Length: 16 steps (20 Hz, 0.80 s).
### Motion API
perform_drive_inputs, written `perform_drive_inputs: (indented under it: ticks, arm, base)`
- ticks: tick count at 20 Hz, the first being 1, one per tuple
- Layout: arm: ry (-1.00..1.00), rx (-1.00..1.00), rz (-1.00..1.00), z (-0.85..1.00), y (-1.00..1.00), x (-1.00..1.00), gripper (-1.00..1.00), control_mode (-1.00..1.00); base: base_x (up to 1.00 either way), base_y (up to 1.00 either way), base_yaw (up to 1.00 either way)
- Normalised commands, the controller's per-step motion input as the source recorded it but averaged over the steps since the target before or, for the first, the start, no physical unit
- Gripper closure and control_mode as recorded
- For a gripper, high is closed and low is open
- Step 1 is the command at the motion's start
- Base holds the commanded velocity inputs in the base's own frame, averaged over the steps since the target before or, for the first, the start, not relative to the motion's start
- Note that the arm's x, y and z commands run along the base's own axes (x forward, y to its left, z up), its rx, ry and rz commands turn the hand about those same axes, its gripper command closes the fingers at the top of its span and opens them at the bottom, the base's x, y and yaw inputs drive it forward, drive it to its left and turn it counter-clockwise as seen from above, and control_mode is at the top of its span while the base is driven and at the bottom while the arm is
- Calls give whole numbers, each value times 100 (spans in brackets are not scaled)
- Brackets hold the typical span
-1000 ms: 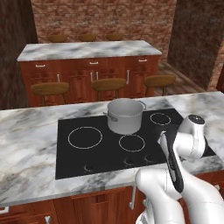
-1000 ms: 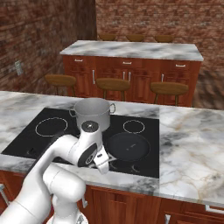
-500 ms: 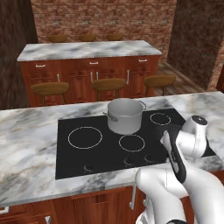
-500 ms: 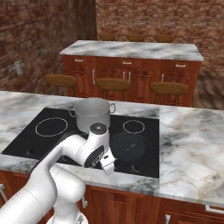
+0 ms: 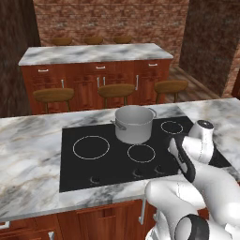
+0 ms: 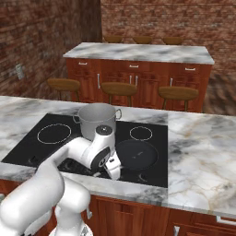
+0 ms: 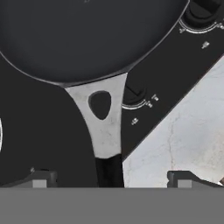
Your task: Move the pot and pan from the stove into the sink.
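Hovering: my gripper sits low over the pan's handle, fingertips at the bottom edge of the hand view, one on each side of the handle
Jaws: spread wide, nothing pinched; the handle's dark grip runs down between the two tips, not touched that I can see
Pan: dark round pan takes the upper part of the hand view; silver handle neck with a hanging hole points to the bottom of the frame; in the right base view the pan is centre frame on the stove, just right of my wrist
Pot: grey metal pot upright on the stove, centre of the left base view; in the right base view pot is left of centre, just behind my hand
Stove: black glass cooktop with white burner rings, set in the marble counter; control knobs right of the handle in the hand view
Arm: white arm rises from lower right of the left base view, wrist bent down over the stove's right front part
Background: island with wood cabinets and three stools at top of both base views, brick wall behind
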Motion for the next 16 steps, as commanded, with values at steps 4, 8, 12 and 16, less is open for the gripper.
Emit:
perform_drive_inputs:
  ticks: [4, 8, 12, 16]
  arm:
    - [2, 0, 0, -15, 0, 2, -100, -100]
    - [5, 0, 0, -57, 0, 6, -100, -100]
    - [7, 0, 0, -76, 0, 6, -100, -100]
    - [1, 0, 0, -49, 0, 5, -100, -100]
  base:
    - [0, 0, 0]
    - [0, 0, 0]
    - [0, 0, 0]
    - [0, 0, 0]
